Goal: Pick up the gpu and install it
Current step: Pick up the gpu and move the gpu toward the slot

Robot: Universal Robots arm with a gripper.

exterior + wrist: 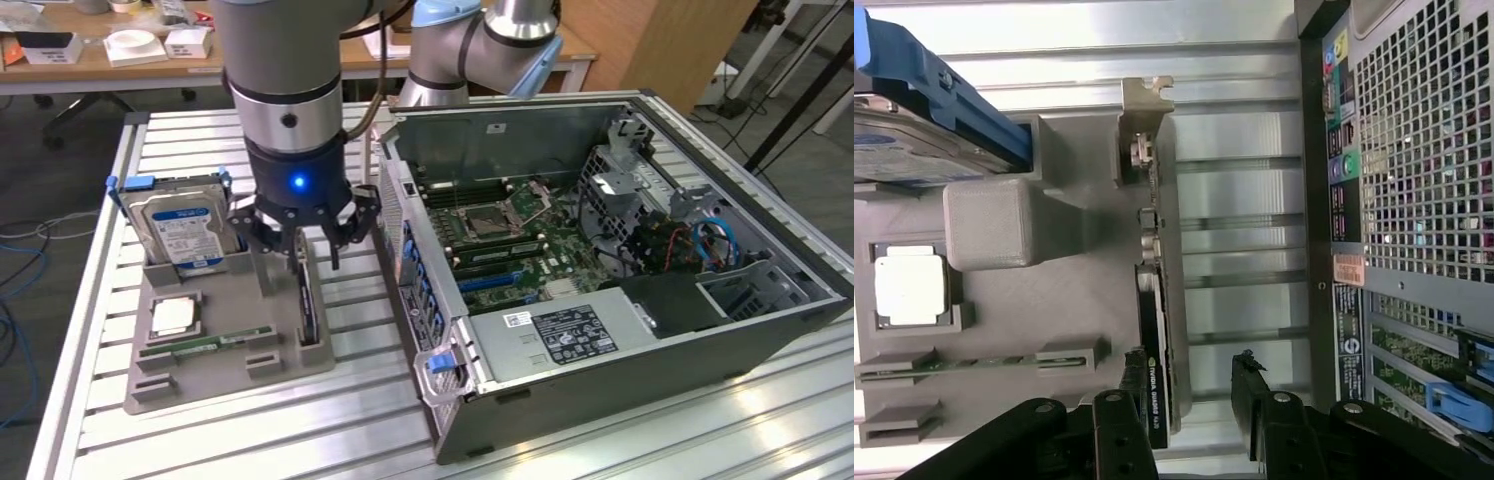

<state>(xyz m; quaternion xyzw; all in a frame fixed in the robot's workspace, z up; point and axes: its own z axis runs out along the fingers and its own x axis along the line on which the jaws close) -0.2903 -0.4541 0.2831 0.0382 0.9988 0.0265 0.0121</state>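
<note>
A slatted aluminium surface carries the work, with a wooden desk of small boxes behind it and the base of a second arm at the back. On the exterior view's left sits a grey tray. On the exterior view's right stands an open case, its board showing inside.

The tray holds a drive with a blue label, upright at the far end. In front of the drive, a CPU lies flat in its pocket. A RAM stick sits in a slot nearer the front.

The gpu stands on edge in a slot along the tray's side nearest the case, its metal bracket at the end toward the drive.

The arm comes straight down over the tray, a blue light glowing on its wrist. Its jaws are spread wide and hold nothing. They hang right over the gpu's top edge, one finger on each side of the card. In the wrist view one finger lies close against the card's face, while the other finger stands apart from it on the case side. Whether either finger touches the card cannot be told.
</note>
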